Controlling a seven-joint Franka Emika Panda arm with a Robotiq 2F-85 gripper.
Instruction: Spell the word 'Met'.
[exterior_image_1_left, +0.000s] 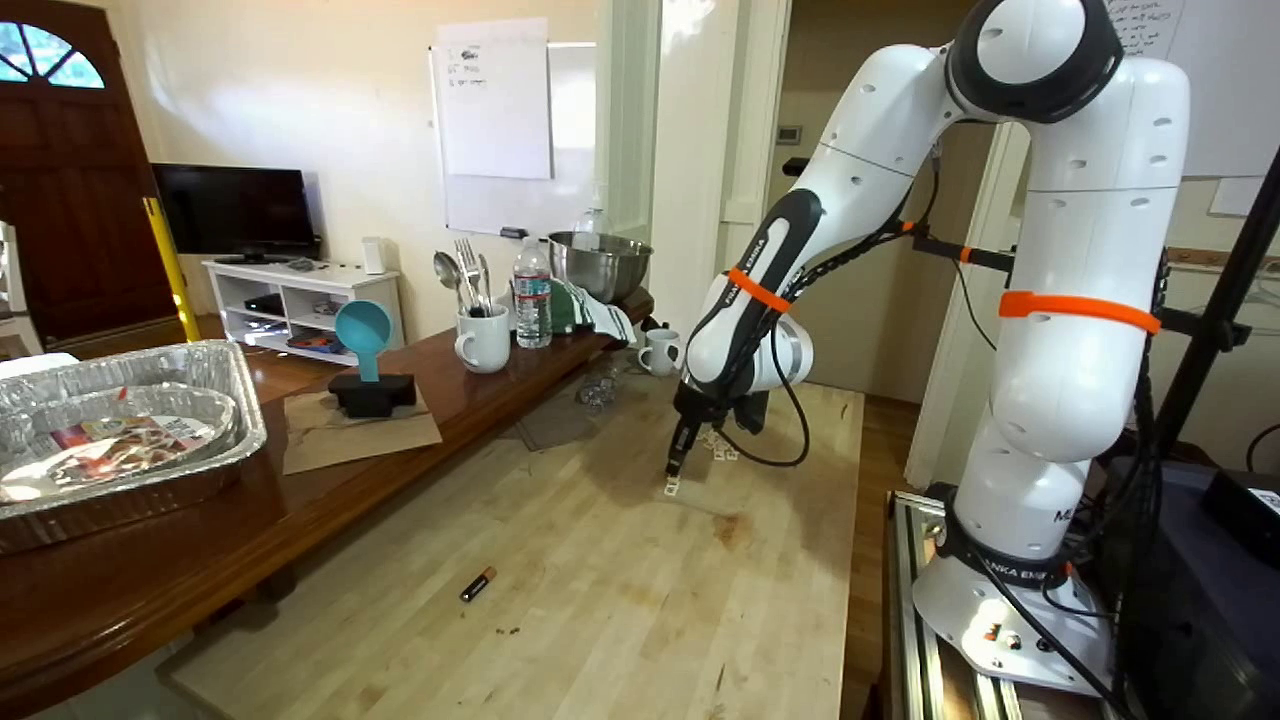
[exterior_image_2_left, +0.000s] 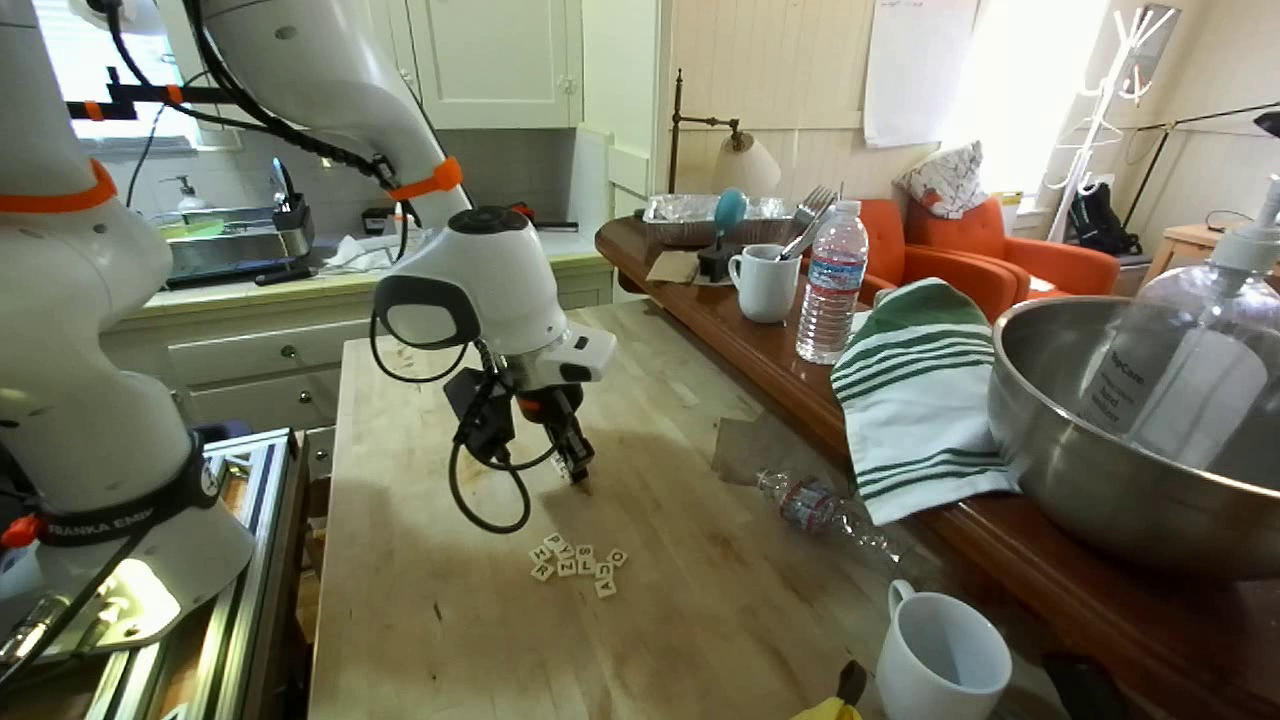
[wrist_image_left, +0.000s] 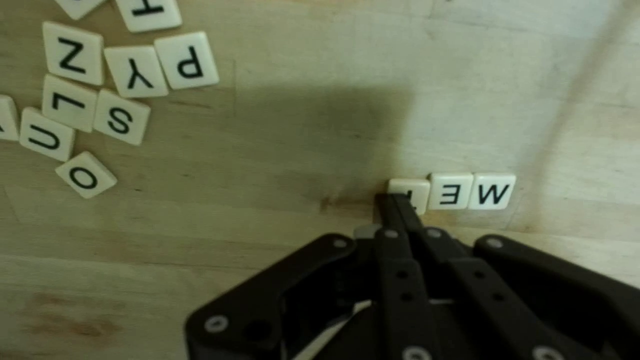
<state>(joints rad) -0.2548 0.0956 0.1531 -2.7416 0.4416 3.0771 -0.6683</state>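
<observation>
Wrist view, L to R: loose ltr tiles on wood tabletop; well apart, gripper w/ fingers closed tog., tips overlapping corner of half-hidden tile, ltr unclear, contact can't tell; just beside it, E tile; M tile next to E, R end of row, both upside down.

M tile and E tile edge to edge, third tile just beside
We see them flat, cream, face up, M and E inverted in the wrist view; the third's black letter is partly hidden.
</observation>
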